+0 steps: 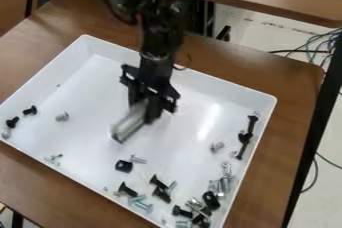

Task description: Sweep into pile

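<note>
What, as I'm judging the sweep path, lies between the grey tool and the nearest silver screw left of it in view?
Just bare white tray between the grey tool and that silver screw, as the camera view shows.

White tray [85, 52], brown table [290, 72], black and silvery screws [127, 189].

No text, labels, brands, numbers or signs can be read anywhere in the frame.
</note>
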{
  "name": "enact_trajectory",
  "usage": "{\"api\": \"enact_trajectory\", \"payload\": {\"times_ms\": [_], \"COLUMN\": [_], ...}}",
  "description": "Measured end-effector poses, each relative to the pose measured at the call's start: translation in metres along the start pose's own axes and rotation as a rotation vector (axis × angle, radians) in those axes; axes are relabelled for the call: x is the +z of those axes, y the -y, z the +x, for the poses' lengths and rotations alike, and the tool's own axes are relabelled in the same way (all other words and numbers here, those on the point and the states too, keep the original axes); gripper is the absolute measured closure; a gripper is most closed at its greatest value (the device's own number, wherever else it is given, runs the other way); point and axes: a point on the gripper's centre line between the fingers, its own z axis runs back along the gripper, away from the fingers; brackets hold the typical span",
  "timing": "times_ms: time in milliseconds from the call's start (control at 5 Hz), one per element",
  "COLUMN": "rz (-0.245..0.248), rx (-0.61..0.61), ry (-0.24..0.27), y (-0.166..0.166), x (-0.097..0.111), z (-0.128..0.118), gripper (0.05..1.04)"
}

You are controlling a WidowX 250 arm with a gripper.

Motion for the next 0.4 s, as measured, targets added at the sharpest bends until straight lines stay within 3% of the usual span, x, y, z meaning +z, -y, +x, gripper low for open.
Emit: {"api": "enact_trajectory", "payload": {"times_ms": [200, 400], "rz": [0.037, 0.030], "rx": [-0.121, -0.110], "ry": [-0.013, -0.037], "y": [-0.028, -0.086], "x": [0.012, 0.002], "z": [0.005, -0.014], "gripper": [0.721, 0.721]}}
